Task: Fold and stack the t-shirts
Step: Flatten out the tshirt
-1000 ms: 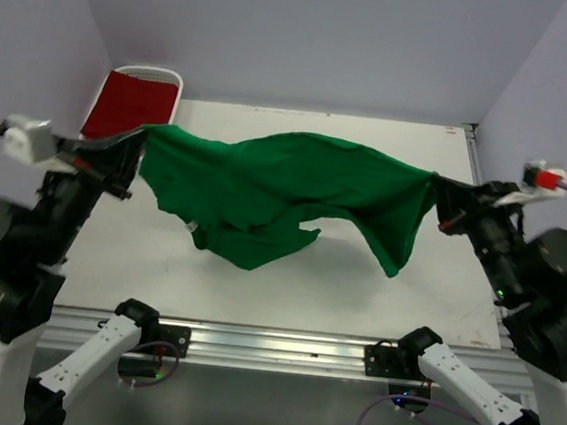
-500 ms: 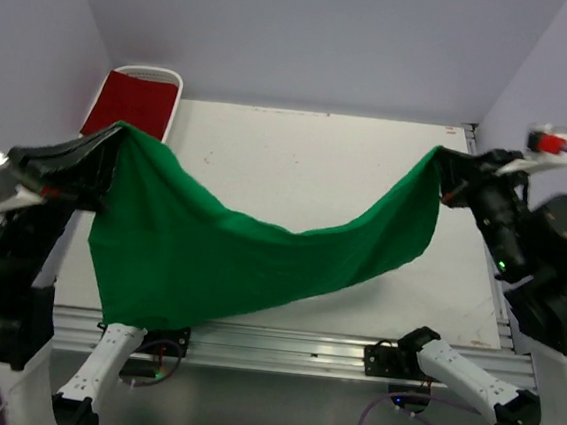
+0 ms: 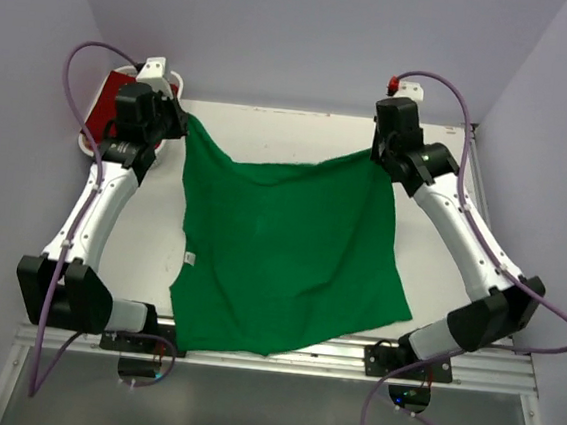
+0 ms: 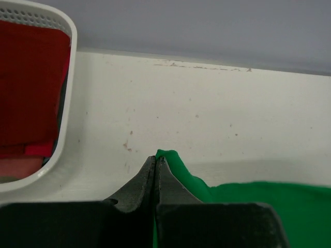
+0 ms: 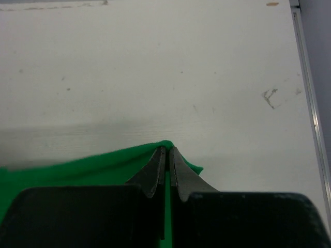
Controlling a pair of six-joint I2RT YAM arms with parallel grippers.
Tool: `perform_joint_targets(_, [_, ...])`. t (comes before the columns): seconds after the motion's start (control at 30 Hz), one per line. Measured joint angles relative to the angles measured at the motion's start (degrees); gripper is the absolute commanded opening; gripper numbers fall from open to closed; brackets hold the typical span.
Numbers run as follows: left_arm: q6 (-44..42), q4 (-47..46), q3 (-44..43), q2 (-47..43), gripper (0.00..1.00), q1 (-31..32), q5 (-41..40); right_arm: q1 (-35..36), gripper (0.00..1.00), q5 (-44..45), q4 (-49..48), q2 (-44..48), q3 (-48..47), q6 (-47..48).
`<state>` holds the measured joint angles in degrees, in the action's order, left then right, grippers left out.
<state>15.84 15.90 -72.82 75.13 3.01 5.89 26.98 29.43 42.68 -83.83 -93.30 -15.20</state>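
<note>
Green t-shirt (image 3: 279, 257) newly outspread between end effectors (image 3: 184, 119) (image 3: 376, 153)

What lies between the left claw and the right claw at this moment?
The far edge of the green t-shirt, pinched at its corners by the left claw and the right claw. The top external view shows it.

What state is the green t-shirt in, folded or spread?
Spread. The green t-shirt hangs open above the table, its far corners pinched in the shut left tool and right tool; no fold shows.
</note>
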Motion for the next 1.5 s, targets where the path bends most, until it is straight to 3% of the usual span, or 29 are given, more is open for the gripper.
perform_joint_targets(0.27, [-0.5,-2.73,-2.14,11.19,0.0,0.0,-5.09,-5.77,0.0,4.28,-1.77,-14.84,-0.02,-2.21])
perform_joint_targets(0.4, [-0.55,-2.64,-3.58,10.03,0.0,0.2,-5.25,-6.16,0.0,3.45,-3.37,-14.14,1.95,-2.29])
perform_joint_targets(0.57, [-1.7,-1.84,-3.85,-1.77,0.0,4.5,-3.54,-6.08,0.0,-6.43,-8.24,4.85,11.91,-1.25])
perform_joint_targets(0.73, [-1.88,-3.17,-3.37,-26.4,0.0,9.73,3.82,-6.03,0.0,-18.78,-11.28,35.08,13.57,0.46])
perform_joint_targets(0.87, [-0.48,-2.93,-5.29,-40.79,0.0,9.64,9.79,-6.01,0.0,-23.37,-9.53,48.54,9.68,1.97])
perform_joint_targets(1.0, [2.01,-3.19,-11.1,-46.14,0.0,7.76,16.39,-6.01,0.0,-26.18,-8.17,54.64,6.58,2.54])
perform_joint_targets(1.23, [5.66,-5.03,-21.22,-45.46,0.0,-3.69,26.77,-6.01,0.0,-24.41,-7.1,56.02,6.45,2.89])
perform_joint_targets(1.37, [5.66,-7.78,-20.31,-42.21,0.0,-4.55,27.69,-6.05,0.0,-17.64,-7.13,52.26,5.99,3.21])
perform_joint_targets(1.5, [5.05,-9.66,-14.14,-35.78,0.0,-4.55,25.27,-6.05,0.0,-10.21,-7.72,41.79,5.29,3.34])
